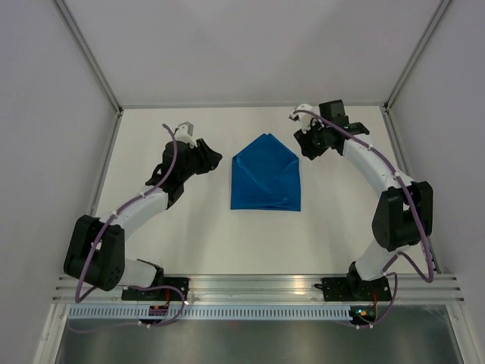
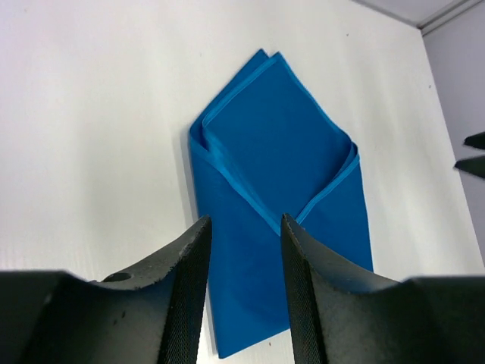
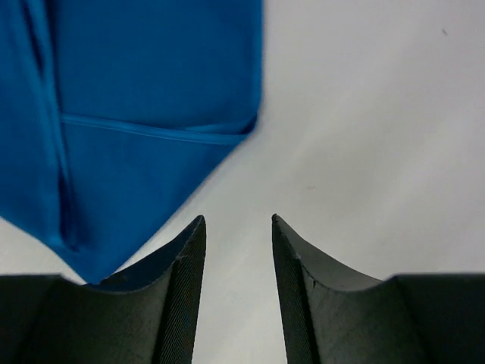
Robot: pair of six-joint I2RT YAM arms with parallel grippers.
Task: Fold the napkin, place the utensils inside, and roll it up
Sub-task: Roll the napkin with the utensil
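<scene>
Across the middle of the white counter (image 1: 189,243), bare surface runs out from the cloth on every side, to the side walls and to the aluminium rail (image 1: 258,284) at the near edge; the left arm (image 1: 140,203) bends in from the near left and the right arm (image 1: 373,163) arches up the right side, each ending level with the cloth's far half; the napkin (image 1: 265,182) lies flat at the centre between them, folded like an envelope, its two far corners turned in so their hemmed edges meet in a V and the far edge comes to a point, its near edge straight and parallel to the rail; the left fingers (image 2: 189,280) stand apart with nothing between them, off the cloth's left edge with a narrow strip of bare counter between; the right fingers (image 3: 186,280) are likewise parted and empty, over bare counter just beside the cloth's far right corner
</scene>
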